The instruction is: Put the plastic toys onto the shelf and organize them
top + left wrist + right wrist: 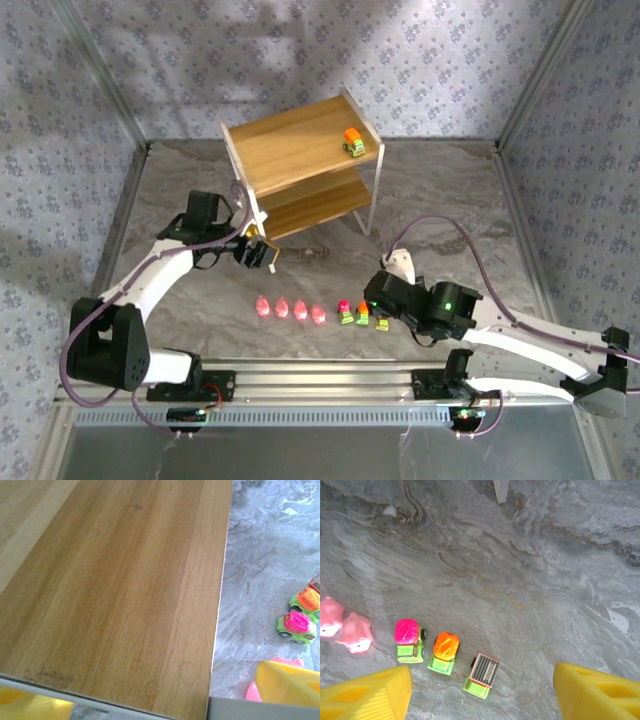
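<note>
On my top feed the shelf (300, 160) stands at upper centre, with one orange-topped car (353, 143) on the right end of its top board. Four pink figures (282, 308) and three more cars (363, 315) sit in one row on the table (200, 200) at lower centre. The right gripper (377, 297) hangs at the row's right end with its yellow fingers (592, 692) spread wide and empty, and the left gripper (258, 250), just below the shelf's left corner, is likewise apart and holds nothing.

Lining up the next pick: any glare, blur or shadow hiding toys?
Top external: even light, soft shadow beneath the shelf. Left wrist: bright sheen on the table, upper right. Right wrist: orange-topped car sharp, no glare; yellow fingers blurred at the bottom.
</note>
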`<move>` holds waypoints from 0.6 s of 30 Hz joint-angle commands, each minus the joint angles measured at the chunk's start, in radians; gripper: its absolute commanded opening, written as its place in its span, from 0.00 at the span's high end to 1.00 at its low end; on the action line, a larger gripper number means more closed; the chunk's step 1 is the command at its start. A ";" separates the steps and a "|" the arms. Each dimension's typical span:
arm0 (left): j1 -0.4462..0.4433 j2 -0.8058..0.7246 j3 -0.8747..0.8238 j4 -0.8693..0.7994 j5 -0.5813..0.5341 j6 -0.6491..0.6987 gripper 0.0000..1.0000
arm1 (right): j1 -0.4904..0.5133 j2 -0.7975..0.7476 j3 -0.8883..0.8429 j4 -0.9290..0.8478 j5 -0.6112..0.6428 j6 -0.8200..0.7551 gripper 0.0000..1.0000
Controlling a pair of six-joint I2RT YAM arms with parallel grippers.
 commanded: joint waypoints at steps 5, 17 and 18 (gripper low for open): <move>-0.041 -0.035 -0.010 -0.061 0.048 0.024 0.07 | -0.031 -0.036 -0.069 -0.079 -0.025 0.145 0.28; 0.021 -0.049 -0.067 0.000 0.011 -0.005 0.07 | 0.051 0.024 -0.151 -0.010 0.029 0.421 0.41; 0.039 -0.052 -0.071 0.005 0.017 -0.009 0.07 | 0.061 0.040 -0.149 -0.009 0.031 0.444 0.42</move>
